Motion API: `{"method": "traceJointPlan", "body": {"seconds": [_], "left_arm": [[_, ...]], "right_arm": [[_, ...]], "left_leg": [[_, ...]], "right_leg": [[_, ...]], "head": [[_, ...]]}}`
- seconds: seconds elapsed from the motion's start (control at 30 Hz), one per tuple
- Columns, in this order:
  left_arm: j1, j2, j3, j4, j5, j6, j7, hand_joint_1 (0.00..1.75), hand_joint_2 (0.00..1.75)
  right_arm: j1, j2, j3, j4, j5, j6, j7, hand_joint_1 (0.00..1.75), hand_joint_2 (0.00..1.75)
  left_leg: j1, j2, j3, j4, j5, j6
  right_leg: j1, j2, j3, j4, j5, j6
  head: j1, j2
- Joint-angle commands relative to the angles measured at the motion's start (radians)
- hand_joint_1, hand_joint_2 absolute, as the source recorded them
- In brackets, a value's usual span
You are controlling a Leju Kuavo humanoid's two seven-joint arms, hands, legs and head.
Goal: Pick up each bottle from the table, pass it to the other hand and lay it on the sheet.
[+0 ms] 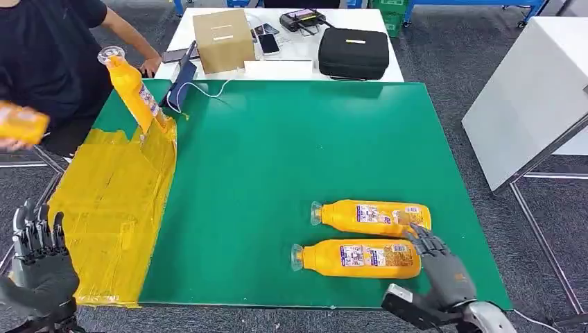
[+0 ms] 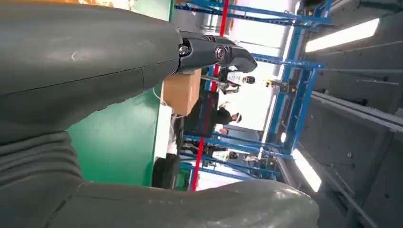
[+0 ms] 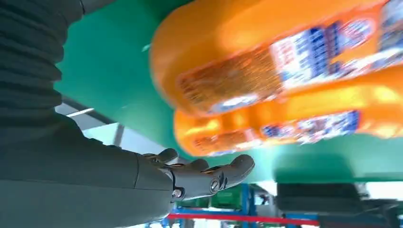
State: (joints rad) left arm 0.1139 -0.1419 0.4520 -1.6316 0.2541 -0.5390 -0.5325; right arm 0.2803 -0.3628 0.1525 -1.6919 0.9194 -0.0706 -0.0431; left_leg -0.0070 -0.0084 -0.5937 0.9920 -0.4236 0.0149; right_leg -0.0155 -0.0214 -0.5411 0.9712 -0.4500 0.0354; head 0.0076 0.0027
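Two orange bottles lie side by side on the green table, caps pointing left: the near bottle [image 1: 357, 257] [image 3: 247, 61] and the far bottle [image 1: 372, 216] [image 3: 304, 126]. My right hand [image 1: 438, 267] [image 3: 199, 175] hovers open at their base ends, fingers spread, holding nothing. At the lower left my left hand [image 1: 38, 260] [image 2: 209, 50] is raised and open beside the yellow sheet [image 1: 114, 215]. A third orange bottle [image 1: 133, 89] stands tilted at the sheet's far end. A person at the far left holds another orange bottle [image 1: 21, 123].
A person in black [image 1: 48, 62] leans over the table's left side. Behind the green mat stand a cardboard box [image 1: 223, 39], a black case [image 1: 353, 52], phones and a cable. A white table [image 1: 534, 97] stands to the right.
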Motion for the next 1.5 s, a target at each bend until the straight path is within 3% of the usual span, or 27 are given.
{"method": "traceJointPlan", "body": {"seconds": [0.03, 0.37, 0.53, 0.57, 0.6, 0.63, 0.8, 1.5], "left_arm": [[-0.054, 0.021, -0.026, 0.11, 0.011, -0.004, 0.015, 0.0, 0.0], [-0.064, 0.021, -0.034, 0.123, 0.026, -0.005, 0.028, 0.0, 0.0], [-0.08, 0.024, -0.041, 0.14, 0.039, -0.008, 0.041, 0.0, 0.0], [-0.087, 0.024, -0.043, 0.148, 0.042, -0.006, 0.045, 0.0, 0.0], [-0.1, 0.026, -0.049, 0.163, 0.044, -0.006, 0.05, 0.0, 0.0], [-0.108, 0.026, -0.054, 0.174, 0.045, -0.005, 0.052, 0.0, 0.0], [-0.118, 0.033, -0.072, 0.191, 0.061, 0.006, 0.055, 0.0, 0.0], [-0.138, 0.038, -0.083, 0.22, 0.073, 0.007, 0.067, 0.0, 0.0]], "right_arm": [[-0.188, 0.076, 0.201, 0.239, 0.027, 0.02, 0.012, 0.0, 1.75], [-0.237, 0.087, 0.31, 0.328, 0.066, 0.017, 0.033, 0.0, 1.75], [-0.245, 0.039, 0.381, 0.374, 0.079, 0.074, 0.082, 0.0, 1.75], [-0.247, 0.017, 0.394, 0.387, 0.078, 0.102, 0.091, 1.4, 1.75], [-0.25, -0.016, 0.412, 0.41, 0.07, 0.143, 0.103, 1.68, 1.75], [-0.249, -0.037, 0.421, 0.425, 0.066, 0.154, 0.107, 1.75, 1.75], [-0.243, -0.108, 0.476, 0.427, -0.007, 0.165, 0.138, 1.75, 1.75], [-0.234, -0.171, 0.536, 0.407, -0.079, 0.208, 0.191, 1.75, 1.75]], "left_leg": [[0.002, 0.003, 0.004, -0.002, 0.0, -0.002], [0.002, 0.002, 0.003, -0.001, 0.0, -0.001], [0.002, 0.0, 0.003, -0.001, 0.0, -0.001], [0.002, 0.0, 0.003, -0.001, 0.0, -0.002], [0.001, 0.0, 0.003, -0.001, 0.0, -0.001], [0.002, -0.002, 0.004, -0.001, 0.001, -0.001], [0.002, -0.003, 0.012, -0.001, 0.0, 0.0], [0.003, -0.009, 0.02, -0.001, -0.001, 0.004]], "right_leg": [[0.002, 0.004, 0.004, -0.003, 0.001, -0.002], [0.002, 0.002, 0.003, -0.002, 0.0, -0.001], [0.002, 0.001, 0.003, -0.002, 0.0, -0.001], [0.002, 0.0, 0.005, -0.003, 0.0, -0.002], [0.001, 0.0, 0.004, -0.002, 0.0, -0.001], [0.002, -0.001, 0.005, -0.003, 0.0, -0.001], [0.002, -0.004, 0.003, -0.005, 0.0, -0.001], [0.002, -0.007, 0.019, -0.015, -0.002, 0.001]], "head": [[0.0, 0.0], [0.0, 0.0], [0.0, 0.0], [0.0, 0.0], [0.0, 0.0], [0.0, 0.0], [0.001, 0.0], [0.001, 0.0]]}}
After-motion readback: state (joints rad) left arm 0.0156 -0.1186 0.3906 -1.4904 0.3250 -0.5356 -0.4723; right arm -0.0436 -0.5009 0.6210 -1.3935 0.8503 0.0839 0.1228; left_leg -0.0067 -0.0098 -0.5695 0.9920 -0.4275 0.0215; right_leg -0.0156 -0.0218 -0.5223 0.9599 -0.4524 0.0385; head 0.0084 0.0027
